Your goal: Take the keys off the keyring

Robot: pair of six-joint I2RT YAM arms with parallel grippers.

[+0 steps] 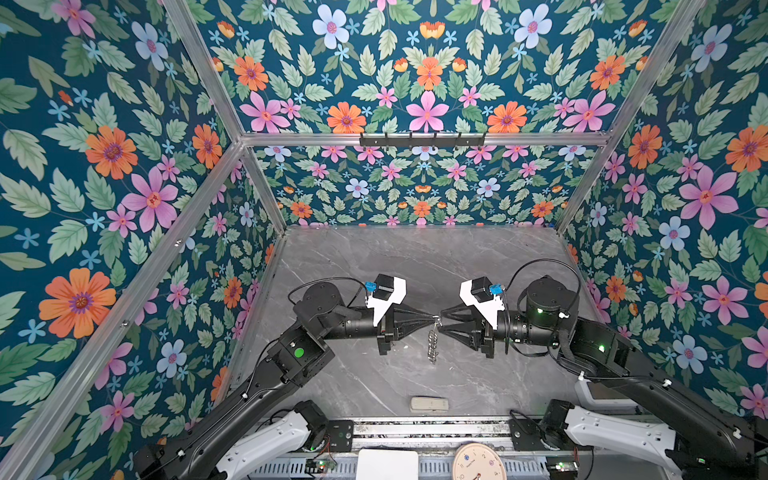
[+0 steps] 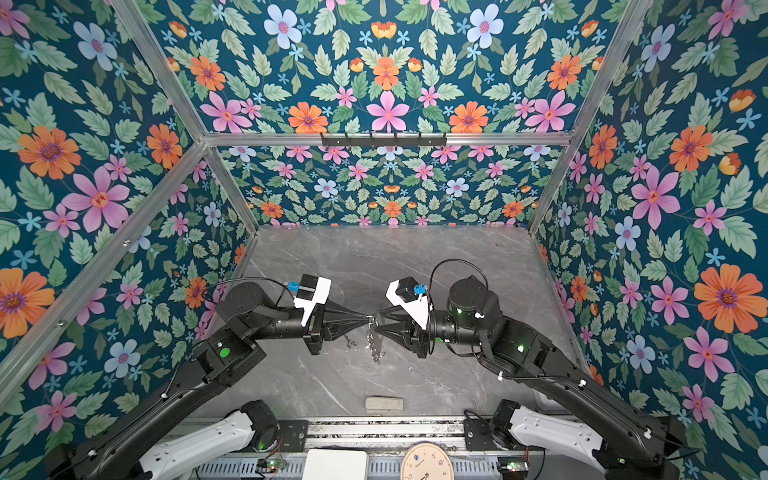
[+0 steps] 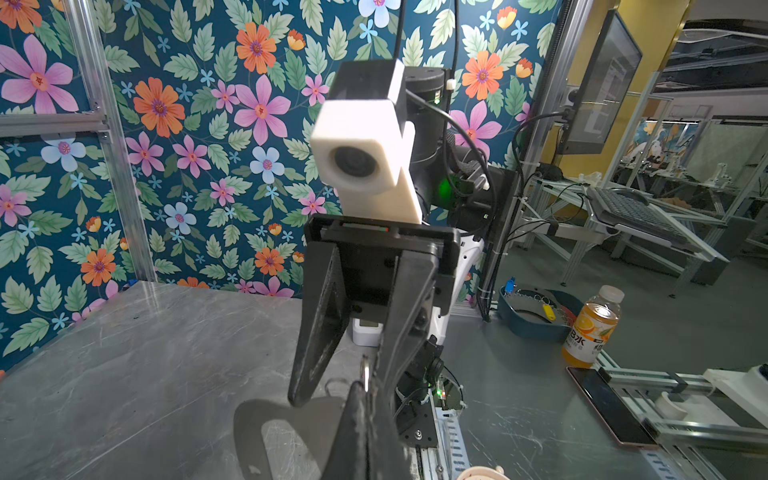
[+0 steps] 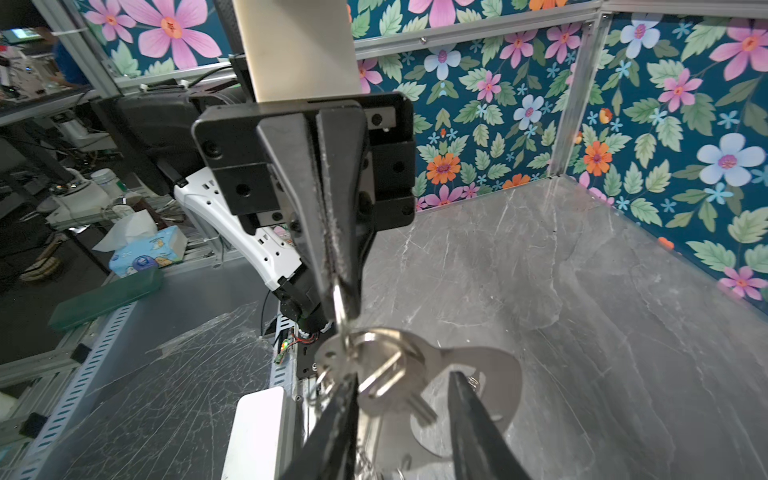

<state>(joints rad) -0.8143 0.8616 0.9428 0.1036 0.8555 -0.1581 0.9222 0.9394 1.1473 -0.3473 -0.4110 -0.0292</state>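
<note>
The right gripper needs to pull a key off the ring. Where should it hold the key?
Probably pinch the key by its blade, on the flat faces, coming from opposite the left gripper, which holds the keyring: the blade sticks out toward the right gripper.

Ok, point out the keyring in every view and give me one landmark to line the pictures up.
In a top view: the keyring dangles mid-table from the tip of the left gripper.
In a top view: the keyring, same spot.
Left wrist: the keyring, ring only, just beyond the left gripper's tips.
Right wrist: the keyring, close up, under the left gripper's tips.
Landmark: the shut left gripper, meeting the keyring in all four.
</note>
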